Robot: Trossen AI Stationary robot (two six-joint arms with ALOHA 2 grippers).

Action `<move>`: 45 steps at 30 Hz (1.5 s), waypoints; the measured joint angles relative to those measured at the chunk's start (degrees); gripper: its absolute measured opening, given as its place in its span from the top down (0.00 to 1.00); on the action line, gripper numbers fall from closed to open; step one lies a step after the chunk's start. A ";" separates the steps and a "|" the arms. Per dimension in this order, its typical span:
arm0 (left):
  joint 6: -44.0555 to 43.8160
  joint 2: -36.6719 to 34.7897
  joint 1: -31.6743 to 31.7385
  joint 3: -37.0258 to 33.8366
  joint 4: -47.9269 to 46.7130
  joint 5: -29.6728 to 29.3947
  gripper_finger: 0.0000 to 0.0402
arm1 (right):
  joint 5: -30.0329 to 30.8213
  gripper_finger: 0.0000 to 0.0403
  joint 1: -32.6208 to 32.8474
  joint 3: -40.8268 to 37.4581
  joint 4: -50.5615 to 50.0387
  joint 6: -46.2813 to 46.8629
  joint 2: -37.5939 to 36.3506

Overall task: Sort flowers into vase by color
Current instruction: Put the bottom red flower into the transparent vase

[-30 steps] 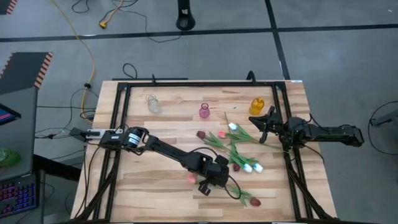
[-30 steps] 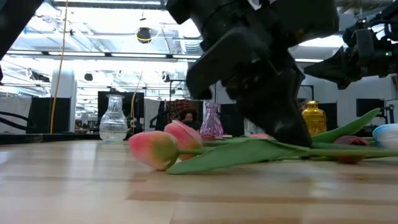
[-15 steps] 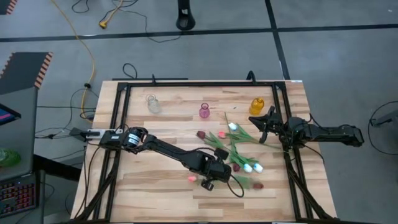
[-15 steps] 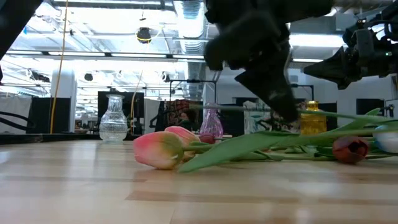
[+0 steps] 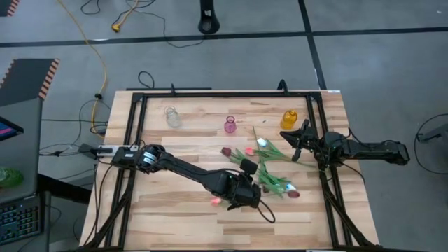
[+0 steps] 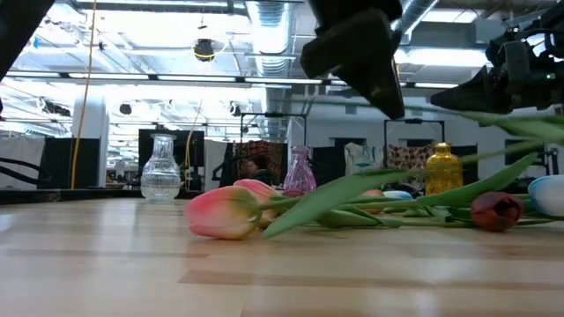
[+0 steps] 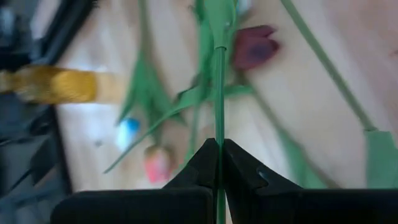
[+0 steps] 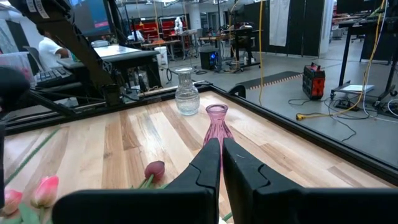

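Left jaws clenched on dark red tulip [image 7: 254, 46], thin green stem, drooping head.

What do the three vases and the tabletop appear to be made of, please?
The clear vase, pink vase and amber vase look like glossy glass: light passes through and glints. The tabletop appears to be pale jointed wood planks, with visible grain and a soft sheen.
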 joint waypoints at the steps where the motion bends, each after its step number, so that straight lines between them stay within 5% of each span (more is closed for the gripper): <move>1: 0.00 0.01 -0.10 0.43 -0.95 -2.41 1.00 | 0.00 0.88 0.00 0.00 0.00 0.00 -0.02; 14: -2.59 -0.06 -1.76 7.11 -16.60 -28.45 1.00 | 0.00 0.88 0.00 -0.01 0.02 -0.01 0.00; 21: -22.17 -1.36 -1.25 10.75 -37.03 -32.28 1.00 | 0.00 0.88 0.00 -0.07 0.74 -0.02 -0.02; 24: -28.86 -4.17 -1.09 10.20 -38.73 -34.80 1.00 | 0.02 0.88 0.00 -0.09 1.11 -0.02 -0.01; 37: -34.58 -17.61 -0.10 9.72 -39.04 -37.22 1.00 | 0.02 0.88 0.00 -0.09 1.25 -0.02 -0.01; 45: -34.26 -19.49 7.51 9.65 -39.03 -36.70 1.00 | 0.02 0.88 0.00 -0.09 1.25 -0.02 0.00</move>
